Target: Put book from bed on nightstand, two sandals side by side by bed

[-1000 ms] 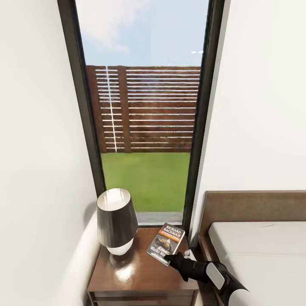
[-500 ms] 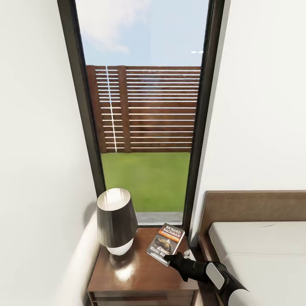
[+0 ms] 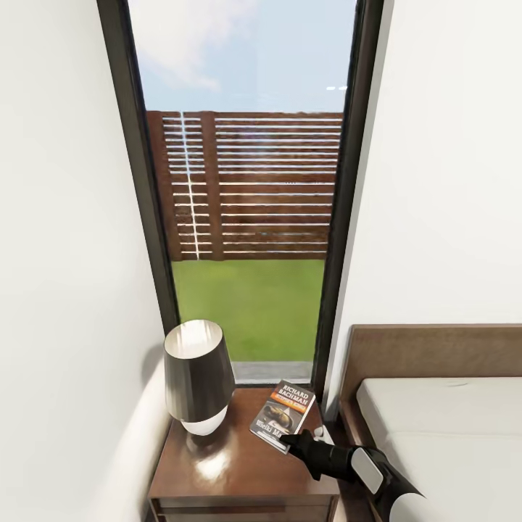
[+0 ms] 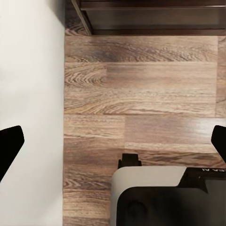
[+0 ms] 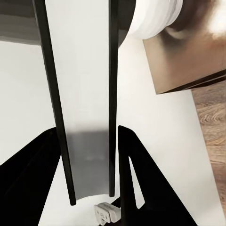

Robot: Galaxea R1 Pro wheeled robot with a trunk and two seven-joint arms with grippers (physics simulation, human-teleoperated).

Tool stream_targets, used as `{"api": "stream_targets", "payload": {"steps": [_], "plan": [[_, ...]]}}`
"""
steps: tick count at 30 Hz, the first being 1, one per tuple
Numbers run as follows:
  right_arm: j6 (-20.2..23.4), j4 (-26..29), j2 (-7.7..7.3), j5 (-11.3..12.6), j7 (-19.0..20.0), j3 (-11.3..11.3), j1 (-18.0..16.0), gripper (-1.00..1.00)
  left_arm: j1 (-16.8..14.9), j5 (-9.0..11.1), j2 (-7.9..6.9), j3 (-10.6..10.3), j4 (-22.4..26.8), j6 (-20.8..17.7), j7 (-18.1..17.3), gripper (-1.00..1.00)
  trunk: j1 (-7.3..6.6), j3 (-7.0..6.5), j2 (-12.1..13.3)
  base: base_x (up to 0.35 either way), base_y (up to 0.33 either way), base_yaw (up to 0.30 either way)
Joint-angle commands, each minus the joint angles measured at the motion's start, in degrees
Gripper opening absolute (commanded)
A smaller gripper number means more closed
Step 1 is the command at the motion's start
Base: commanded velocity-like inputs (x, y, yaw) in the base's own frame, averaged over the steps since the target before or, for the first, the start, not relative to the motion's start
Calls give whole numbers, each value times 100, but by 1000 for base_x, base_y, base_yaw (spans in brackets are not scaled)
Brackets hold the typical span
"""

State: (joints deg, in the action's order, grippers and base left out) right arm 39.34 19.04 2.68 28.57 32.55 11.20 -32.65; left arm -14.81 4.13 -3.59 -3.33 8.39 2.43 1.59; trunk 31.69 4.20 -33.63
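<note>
The book is held in the right gripper above the glossy top of the nightstand, toward its far right corner, at roughly two o'clock from the lamp that is standing on the left half of the same top. The right gripper is reaching in from the five o'clock side, and its dark tip is meeting the book's near edge; whether the fingers are clamped on that edge or parted cannot be told from the head view, but the right wrist view is showing them clamped on the book. Against the frames of the last second nothing is changing: book, gripper and lamp are all sitting exactly where they were, so the arm is pausing with the book still held in the air. By this reading the book step is not yet done, pending a lowering, a clean let-go and withdrawal. The bed is lying just right of the nightstand. The left gripper is hanging with its fingers wide apart over the wood-plank floor, holding nothing. The sandals step is remaining open.
</note>
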Motion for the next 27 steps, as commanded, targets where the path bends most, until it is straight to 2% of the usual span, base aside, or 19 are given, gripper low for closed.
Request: {"api": "stream_targets", "payload": {"steps": [1, 21, 27], "plan": [[39, 4, 4, 7, -3, 34, -4, -100, -5, 44, -1, -37, -4, 20, 17, 100, 25, 29, -51, 0, 0, 0], [61, 4, 13, 2, -15, 31, -4, -100, -5, 47, -1, -37, -4, 31, 17, 100, 25, 29, -51, 0, 0, 0], [63, 4, 13, 0, -19, 27, -4, -100, -5, 51, -1, -35, -3, 149, 0, 100, 134, 119, -252, 0, 0, 0]]}}
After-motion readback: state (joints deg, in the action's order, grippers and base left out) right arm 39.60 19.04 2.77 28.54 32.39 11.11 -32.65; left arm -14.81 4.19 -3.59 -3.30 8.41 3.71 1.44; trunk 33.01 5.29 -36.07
